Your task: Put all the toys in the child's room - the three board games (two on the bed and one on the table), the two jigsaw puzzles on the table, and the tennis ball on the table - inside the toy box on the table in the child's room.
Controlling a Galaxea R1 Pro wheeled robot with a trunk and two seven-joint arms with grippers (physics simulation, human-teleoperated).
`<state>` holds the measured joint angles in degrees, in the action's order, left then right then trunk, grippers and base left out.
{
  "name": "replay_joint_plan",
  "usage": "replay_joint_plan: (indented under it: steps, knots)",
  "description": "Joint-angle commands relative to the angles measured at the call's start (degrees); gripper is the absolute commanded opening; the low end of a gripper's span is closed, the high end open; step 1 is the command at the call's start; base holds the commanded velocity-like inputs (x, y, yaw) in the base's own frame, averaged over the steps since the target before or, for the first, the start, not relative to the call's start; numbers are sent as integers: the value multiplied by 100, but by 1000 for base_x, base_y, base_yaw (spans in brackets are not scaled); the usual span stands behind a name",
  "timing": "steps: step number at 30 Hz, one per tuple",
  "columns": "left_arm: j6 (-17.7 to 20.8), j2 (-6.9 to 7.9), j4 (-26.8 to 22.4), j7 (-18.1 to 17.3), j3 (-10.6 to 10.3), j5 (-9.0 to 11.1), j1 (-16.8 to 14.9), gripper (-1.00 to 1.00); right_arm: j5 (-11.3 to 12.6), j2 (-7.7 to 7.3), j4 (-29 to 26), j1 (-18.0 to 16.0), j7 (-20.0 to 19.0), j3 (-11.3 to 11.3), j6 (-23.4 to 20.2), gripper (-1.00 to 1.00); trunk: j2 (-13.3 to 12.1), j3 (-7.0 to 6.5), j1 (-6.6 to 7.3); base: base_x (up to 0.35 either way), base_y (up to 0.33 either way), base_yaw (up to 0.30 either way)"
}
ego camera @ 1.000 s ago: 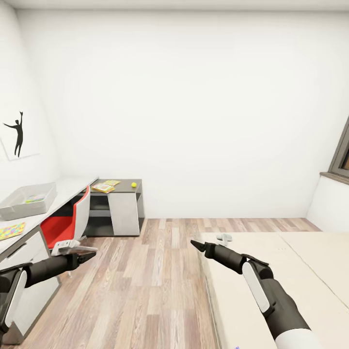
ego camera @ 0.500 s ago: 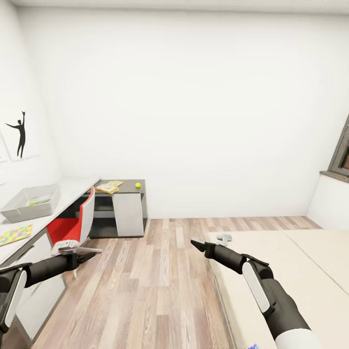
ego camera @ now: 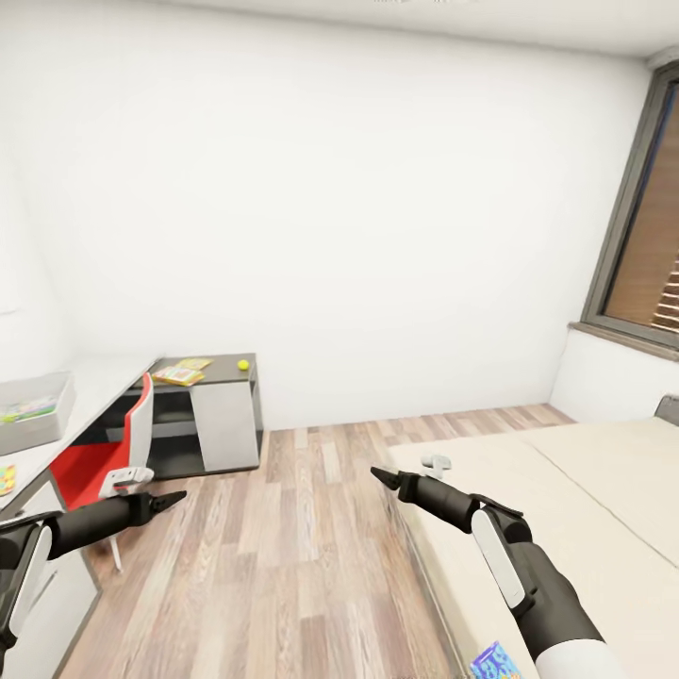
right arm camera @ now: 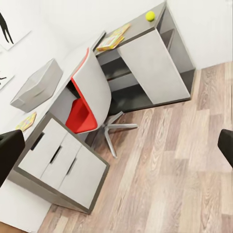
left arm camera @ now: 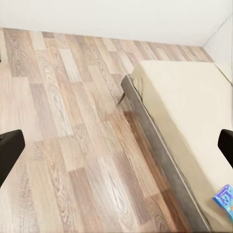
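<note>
Left claw and right claw both hang wide open, empty, over the floor.

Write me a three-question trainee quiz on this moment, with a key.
1. True or false: the tennis ball lies inside the toy box.
2. What lies on the bed at its near edge, beside the robot's right arm?
A. a blue game box
B. a jigsaw puzzle
C. a red dome
3. What colour is the seat of the chair at the desk?

Key
1. False: it sits on the dark cabinet top, apart from the box.
2. A
3. Red
</note>
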<state>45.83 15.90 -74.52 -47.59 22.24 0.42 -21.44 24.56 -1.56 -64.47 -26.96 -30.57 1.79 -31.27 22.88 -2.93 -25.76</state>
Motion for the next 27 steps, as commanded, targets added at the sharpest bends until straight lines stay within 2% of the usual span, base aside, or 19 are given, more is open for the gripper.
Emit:
replay_joint_plan:
  steps: [1, 27]
  knots:
    - [40, 1, -1, -22, 9, 5, -1, 100, 44, -2, -2, -3, 8, 6, -37, 100, 4, 0, -2, 0, 290, -277]
    - [40, 1, -1, -29, 18, 11, -1, 100, 46, -2, -4, -3, 15, 6, -37, 100, 4, -98, -2, 2, 291, -276]
